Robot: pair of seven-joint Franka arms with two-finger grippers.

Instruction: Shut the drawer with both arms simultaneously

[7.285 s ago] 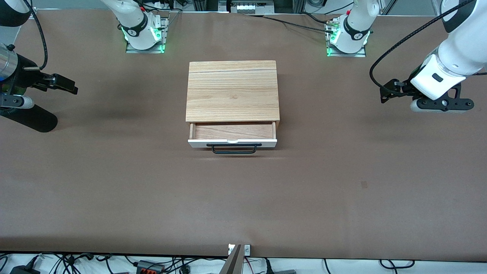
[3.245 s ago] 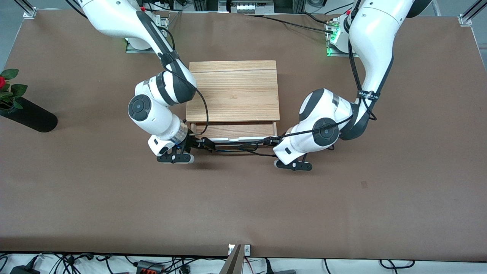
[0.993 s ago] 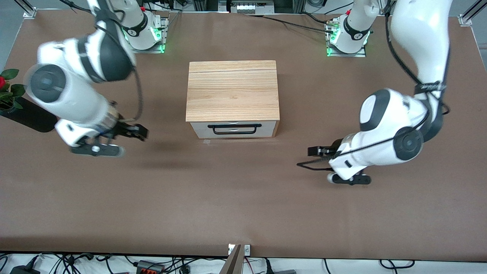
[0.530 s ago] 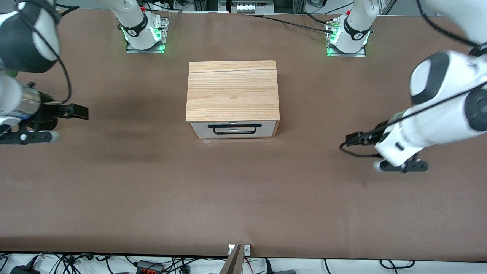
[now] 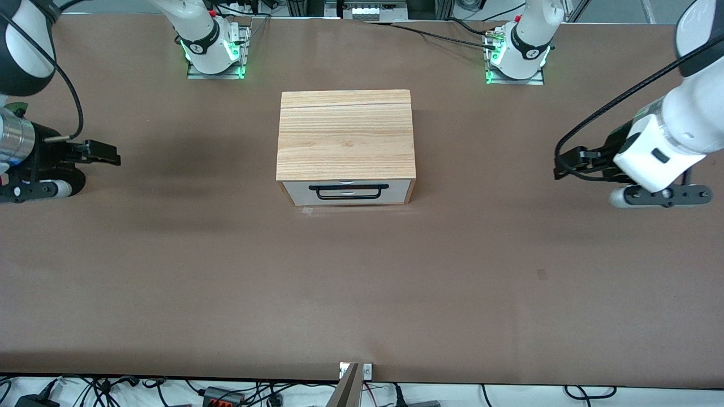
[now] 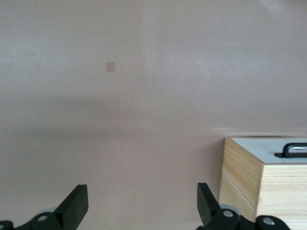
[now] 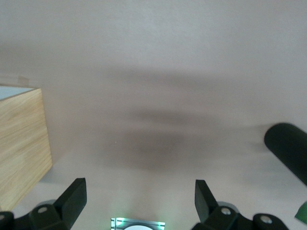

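The light-wood cabinet (image 5: 346,134) stands mid-table. The drawer (image 5: 350,193) is pushed in, its white front flush with the cabinet and its black bar handle (image 5: 349,191) facing the front camera. My left gripper (image 5: 567,164) is open and empty, in the air toward the left arm's end of the table, well apart from the cabinet. Its wrist view shows the open gripper (image 6: 140,203), the cabinet's side (image 6: 244,184) and the drawer's white front (image 6: 268,146). My right gripper (image 5: 107,154) is open and empty toward the right arm's end; its wrist view shows the open gripper (image 7: 139,195) and the cabinet's side (image 7: 21,139).
A black vase (image 5: 74,180) with green leaves lies beside the right gripper at the right arm's end of the table; it also shows in the right wrist view (image 7: 288,148). The arm bases (image 5: 214,51) (image 5: 516,53) stand along the table edge farthest from the front camera.
The drawer, open at first, is now shut. Both grippers have left its front and swung outward and up toward their own ends of the table.
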